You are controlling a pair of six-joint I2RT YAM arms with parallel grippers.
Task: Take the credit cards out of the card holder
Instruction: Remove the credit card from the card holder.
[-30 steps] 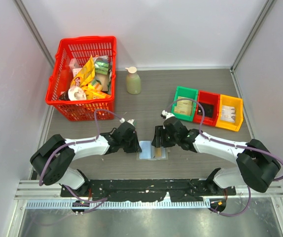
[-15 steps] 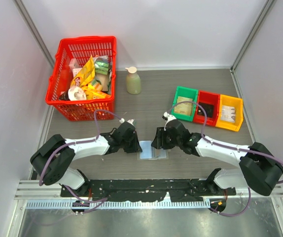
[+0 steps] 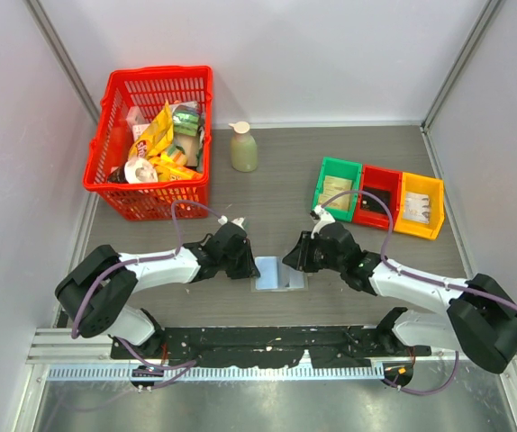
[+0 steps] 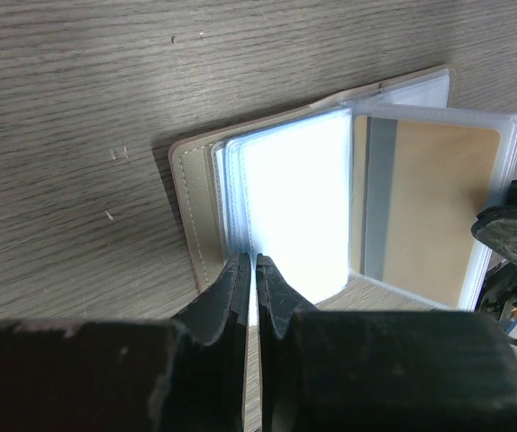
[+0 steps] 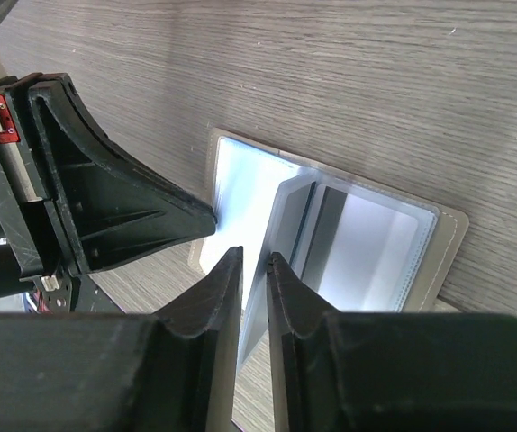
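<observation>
Grey wood-look table (image 3: 267, 171), with white walls around it. At the end close to the arms, the card holder (image 3: 279, 274) lies open and flat, right between the two grippers.

The left gripper (image 4: 249, 263) has its jaws pressed together. Their tips sit on the edge of the holder's half nearest them, where the bright clear pages begin. I cannot tell if they pinch a page or only push down on it.

The right gripper (image 5: 255, 263) is on the other side of the holder. Its jaws are close together, with only a thin gap between them. One clear page (image 5: 287, 236) stands up on its edge in that gap. I cannot tell if the jaws squeeze it yet.

The one credit card (image 4: 428, 209) that shows is yellow-orange with a grey stripe. It sits inside a clear page on the right gripper's half, just in front of that gripper's tips. From the left jaws it lies beyond the bright pages.

The card's long sides run across the way the right jaws point, so a long edge faces them. I cannot tell which side the pocket opens on.

The right arm is the nearer one. I think it should do the pulling while the left jaws stop the holder from sliding.
</observation>
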